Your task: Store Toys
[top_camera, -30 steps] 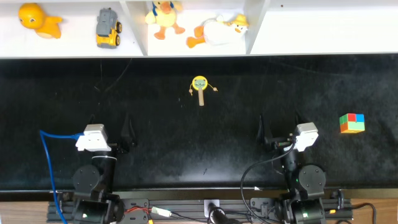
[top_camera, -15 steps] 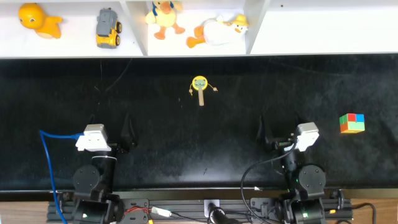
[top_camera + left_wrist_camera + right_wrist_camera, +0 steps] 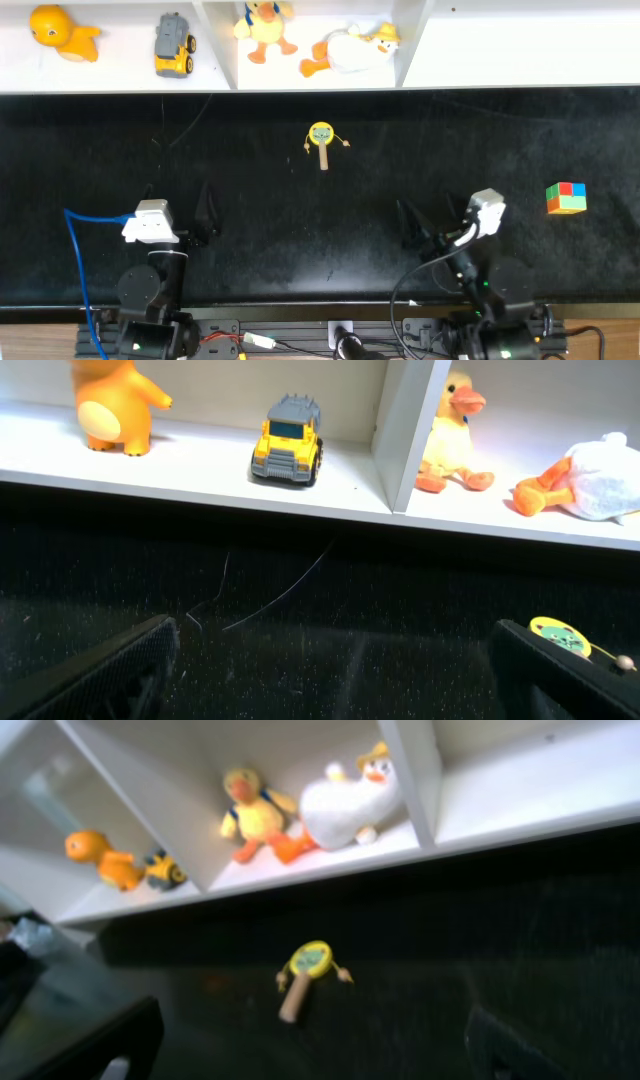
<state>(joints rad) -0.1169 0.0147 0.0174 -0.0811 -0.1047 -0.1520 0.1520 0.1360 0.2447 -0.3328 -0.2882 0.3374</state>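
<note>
Right arm has turned since the frame before: its right tool point(image 3: 436, 225) has swung toward the middle of the black desk point(image 3: 100, 150) and now faces the little yellow round drum toy on a wooden stick point(image 3: 321, 143). Nothing else has moved. The left tool point(image 3: 178, 208) sits where it was, near its own base.

Both tools are empty. The right tool's two fingers are wide apart, and so are the left tool's fingers.

The drum toy lies flat on the desk, in the middle, near the white shelf point(image 3: 500, 60) but not in it. A small block of many colours point(image 3: 565, 198) sits on the desk too, far off to the right side. Four toys are already in the shelf: an orange dinosaur-like toy and a yellow and grey truck point(image 3: 174, 45) in the left box, and a soft yellow duck point(image 3: 264, 28) and a soft white bird point(image 3: 352, 48) in the middle box. The right box has nothing in it.

I think the job has just begun, and the right arm is lining up on the drum toy. Next it needs to reach out and go down, with one finger on each side of the thin stick, then squeeze. The stick is skinny, so the aim must be good.
</note>
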